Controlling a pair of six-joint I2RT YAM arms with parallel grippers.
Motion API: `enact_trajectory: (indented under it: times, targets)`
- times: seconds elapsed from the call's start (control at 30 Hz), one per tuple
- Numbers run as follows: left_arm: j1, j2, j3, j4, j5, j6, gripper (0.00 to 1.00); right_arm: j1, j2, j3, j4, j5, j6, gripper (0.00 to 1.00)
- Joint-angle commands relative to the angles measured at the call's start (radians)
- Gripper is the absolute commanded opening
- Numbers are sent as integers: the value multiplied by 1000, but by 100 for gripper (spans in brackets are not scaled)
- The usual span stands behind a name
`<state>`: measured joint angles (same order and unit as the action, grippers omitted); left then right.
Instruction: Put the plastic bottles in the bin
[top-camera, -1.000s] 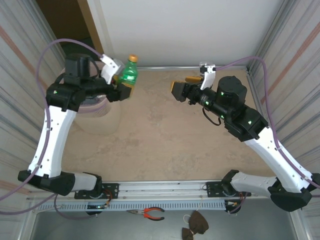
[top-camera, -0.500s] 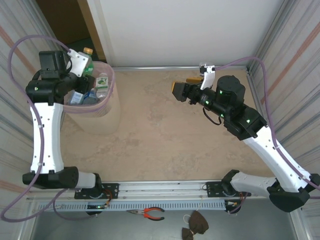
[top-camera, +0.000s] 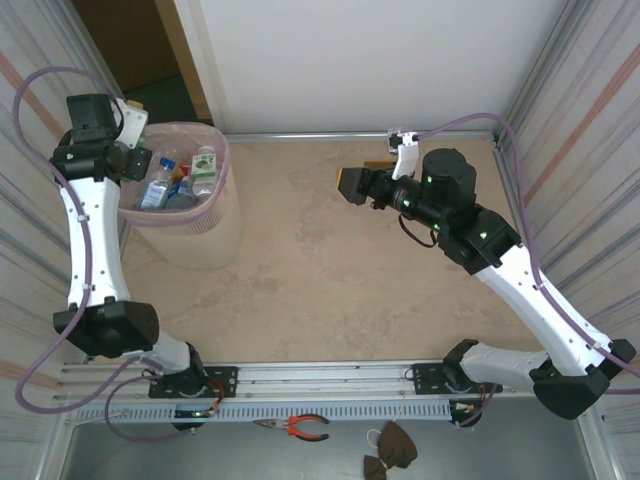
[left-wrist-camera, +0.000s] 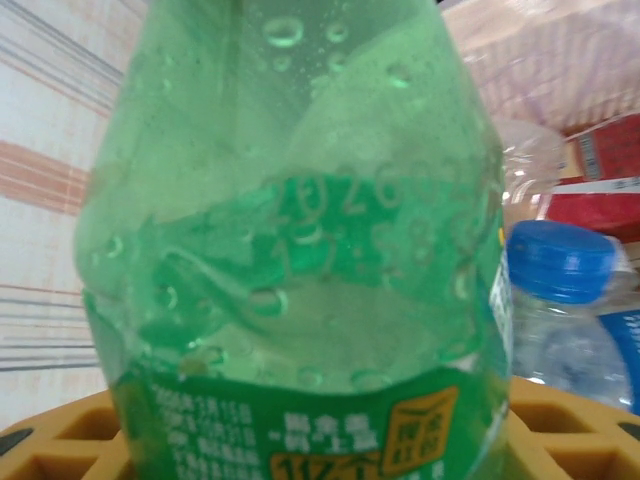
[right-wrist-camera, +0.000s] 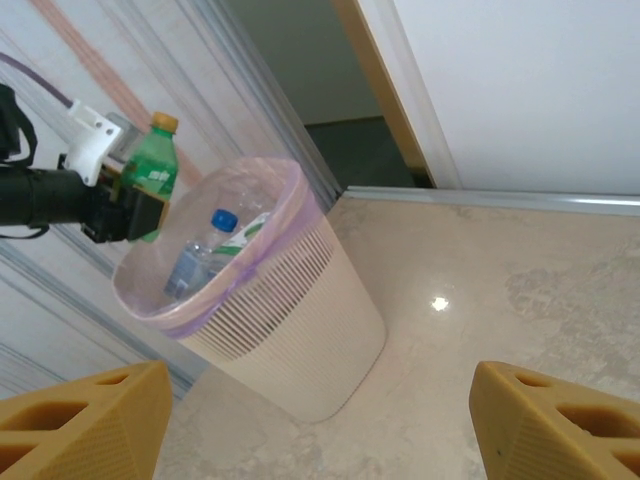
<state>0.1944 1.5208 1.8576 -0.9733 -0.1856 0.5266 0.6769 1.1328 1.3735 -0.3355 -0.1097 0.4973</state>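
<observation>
My left gripper (top-camera: 120, 155) is shut on a green plastic bottle (left-wrist-camera: 300, 250) with an orange cap (right-wrist-camera: 163, 122). It holds the bottle upright over the far left rim of the bin (top-camera: 216, 150), a pale basket with a pink liner (right-wrist-camera: 290, 200). In the left wrist view the yellow pads (left-wrist-camera: 60, 440) flank the bottle's label. Several clear bottles (top-camera: 165, 185) lie inside the bin, among them one with a blue cap (left-wrist-camera: 560, 262). Over the back middle of the table, my right gripper (top-camera: 363, 172) stands open and empty, its yellow fingers (right-wrist-camera: 85, 420) wide apart and facing the bin.
Striped curtains close in both sides, and a dark doorway (top-camera: 130, 40) lies behind the bin. The beige tabletop (top-camera: 330, 270) stretches between the arms. Orange-handled pliers (top-camera: 300, 428) and a dark object (top-camera: 390, 450) lie below the front rail.
My left arm swung left with the green bottle, from beside the bin's right side to above its far left rim. The right gripper shifted slightly left and stayed open.
</observation>
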Motion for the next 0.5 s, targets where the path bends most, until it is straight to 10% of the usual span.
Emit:
enact_trajectory:
  times: [0.0,0.47]
  targets:
    - [15,36,-25,0,-4,-16,58,-20,1,-12,36,-23,24,77]
    - [22,25,-121,-11,78,-90,83,-43,10,-26,58,-59,45,77]
